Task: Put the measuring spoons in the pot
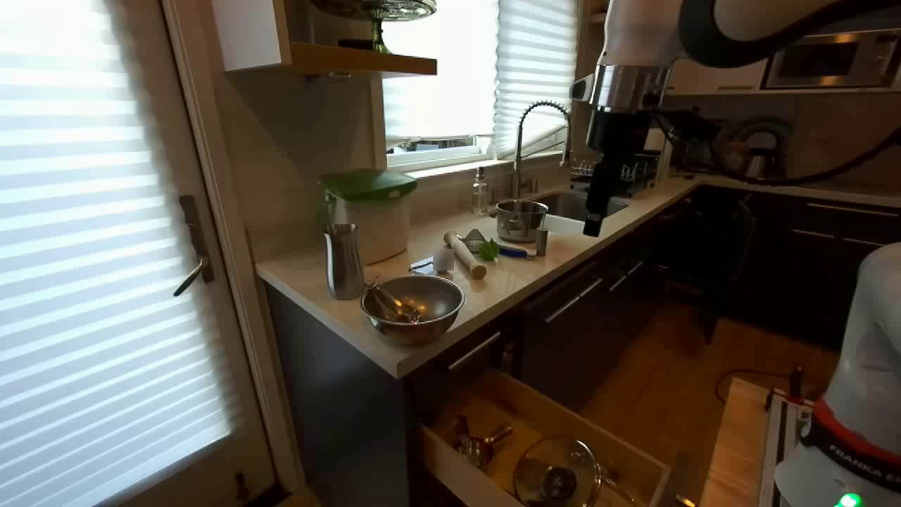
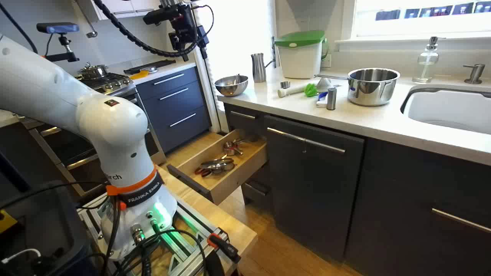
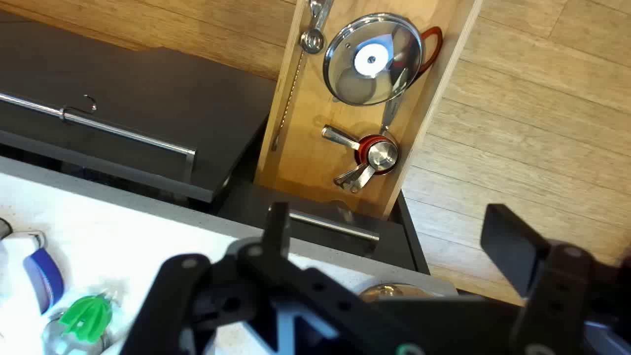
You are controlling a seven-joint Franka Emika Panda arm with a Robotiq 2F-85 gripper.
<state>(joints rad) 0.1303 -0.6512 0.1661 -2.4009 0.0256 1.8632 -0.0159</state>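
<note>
A bunch of slim metal spoons [image 3: 315, 32], which look like the measuring spoons, lies in the open drawer [image 3: 308, 165] at the top edge of the wrist view, partly cut off. I cannot make it out clearly in the exterior views. The pot [image 1: 521, 227] is shiny steel and stands upright on the counter beside the sink; it also shows in an exterior view [image 2: 372, 90] and is out of the wrist view. My gripper [image 3: 394, 239] is open with nothing between its fingers. It hangs high above the counter and drawer, also seen in both exterior views [image 1: 593, 224] [image 2: 195, 55].
The drawer also holds a glass lid [image 3: 373, 59] and nested measuring cups [image 3: 377, 154]. On the counter stand a wide steel bowl [image 2: 231, 86], a metal canister [image 1: 343, 264], a green-lidded bin [image 2: 299, 57], a wooden rod [image 1: 464, 255] and a green reamer [image 3: 87, 318].
</note>
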